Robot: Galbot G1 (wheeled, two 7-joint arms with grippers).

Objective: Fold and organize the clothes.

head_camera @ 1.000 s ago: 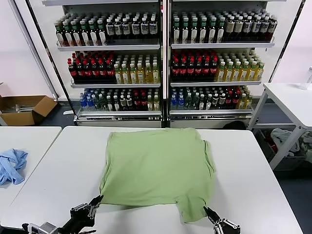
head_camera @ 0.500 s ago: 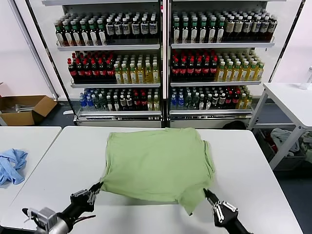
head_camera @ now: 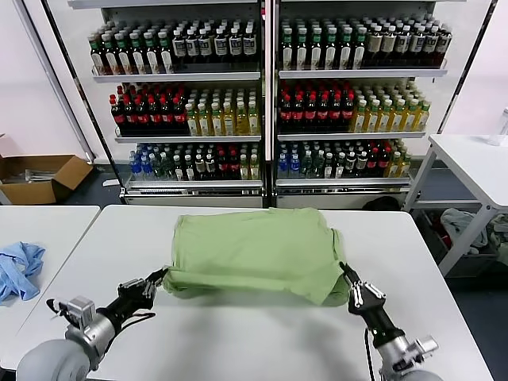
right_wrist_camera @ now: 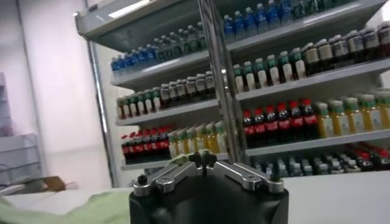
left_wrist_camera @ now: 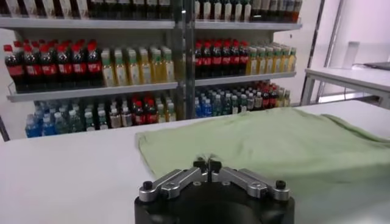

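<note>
A light green soft-fabric polo shirt (head_camera: 255, 252) lies on the white bench (head_camera: 238, 333), toward its far half, in front of two tall shelving units stocked with rows of bottled drinks (head_camera: 262, 95). The near edge of the shirt is lifted off the bench and doubled back over the rest of the garment, so a rounded fold runs across its front between the two arms.

The left end effector (head_camera: 161, 275) sits at the shirt's near left corner, its fingers closed on the fabric there; in the left wrist view the fingertips of this end effector (left_wrist_camera: 206, 164) meet with green cloth pinched right at them. The right end effector (head_camera: 344, 272) is at the shirt's near right corner, likewise closed and gripping the fabric edge; the right wrist view shows its tips (right_wrist_camera: 200, 157) together with a bit of green cloth caught between them.

On a separate white bench to the left, a crumpled light blue cloth (head_camera: 17, 268) lies well apart from the shirt. Beyond it, an open cardboard box (head_camera: 40, 176) rests on the floor.
</note>
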